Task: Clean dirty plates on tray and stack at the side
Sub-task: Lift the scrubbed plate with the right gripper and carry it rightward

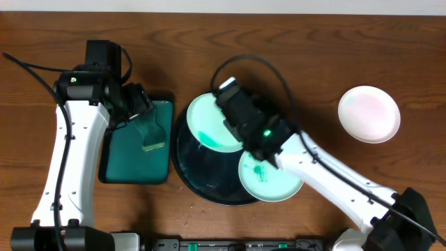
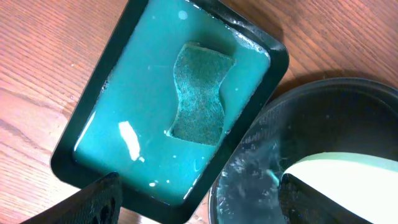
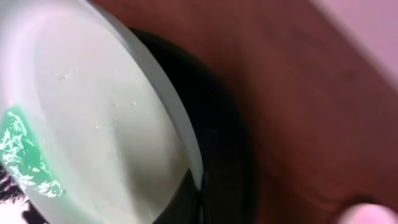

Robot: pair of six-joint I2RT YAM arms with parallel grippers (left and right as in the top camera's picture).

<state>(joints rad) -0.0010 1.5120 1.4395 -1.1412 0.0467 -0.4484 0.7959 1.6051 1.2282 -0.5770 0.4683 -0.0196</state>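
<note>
On the black tray [image 1: 202,166] a mint-green plate [image 1: 206,124] with a teal smear rests at the upper left, and my right gripper [image 1: 233,125] is shut on its right rim. The right wrist view shows that plate [image 3: 93,112] close up, with the gripper [image 3: 196,183] pinching its edge over the tray [image 3: 214,118]. A second smeared mint plate [image 1: 268,178] overhangs the tray's lower right. The white plate [image 1: 369,113] lies on the table at the far right. My left gripper [image 1: 141,111] hangs open over the green tray; its fingers [image 2: 93,200] hold nothing.
A rectangular dark-green tray [image 2: 68,163] filled with teal liquid holds a green sponge [image 2: 199,93] and touches the black tray's [image 2: 261,168] left side. Bare wooden table surrounds both trays. A cable loops above the right arm.
</note>
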